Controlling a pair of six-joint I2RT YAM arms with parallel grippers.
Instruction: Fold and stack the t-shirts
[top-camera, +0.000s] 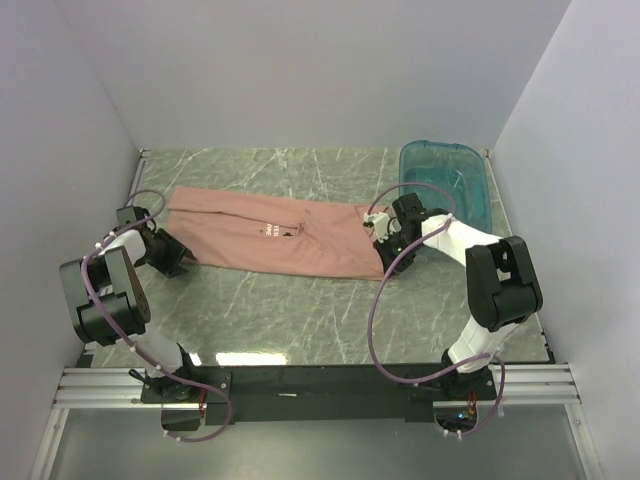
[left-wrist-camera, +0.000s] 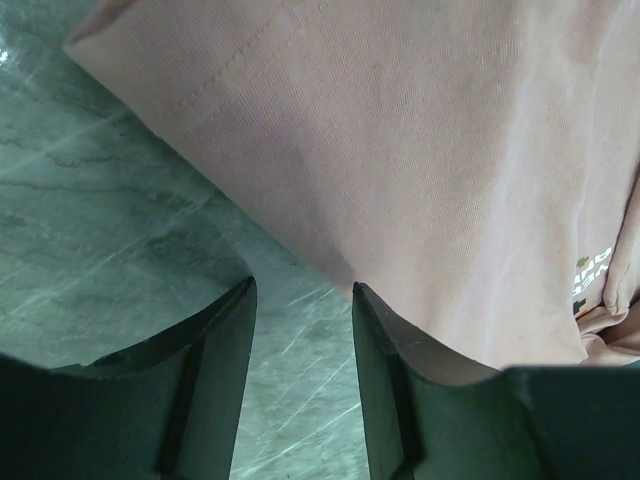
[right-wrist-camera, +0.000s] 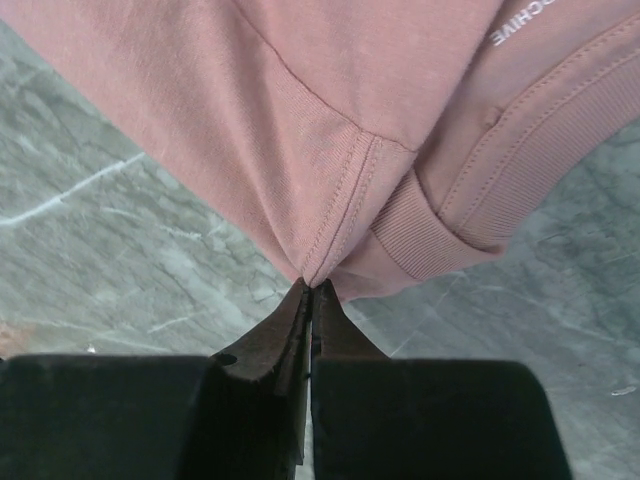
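Folding is only partly done: one salmon-pink t-shirt (top-camera: 270, 235) lies flat on the desk (top-camera: 300, 320), narrowed into a long band that runs from the left arm across to the right. No crosswise fold or stack shows, and no second shirt is in view.

The right end effector (right-wrist-camera: 311, 290) is clenched, pinching the cloth at a stitched seam (right-wrist-camera: 345, 190) just beside the ribbed collar (right-wrist-camera: 520, 170). The left end effector (left-wrist-camera: 300, 285) stands released at the opposite end, jaws parted over bare desk with the shirt's edge against one finger (left-wrist-camera: 385, 400). As I judge it, the crosswise folds and the stacking remain.

The cloth is soft, matte cotton knit, double-stitched at the hem, with a small white-lettered print (top-camera: 283, 231). The desk is glossy, grey-green and marble-veined. A translucent teal plastic tub (top-camera: 478, 200) sits at the far right corner.
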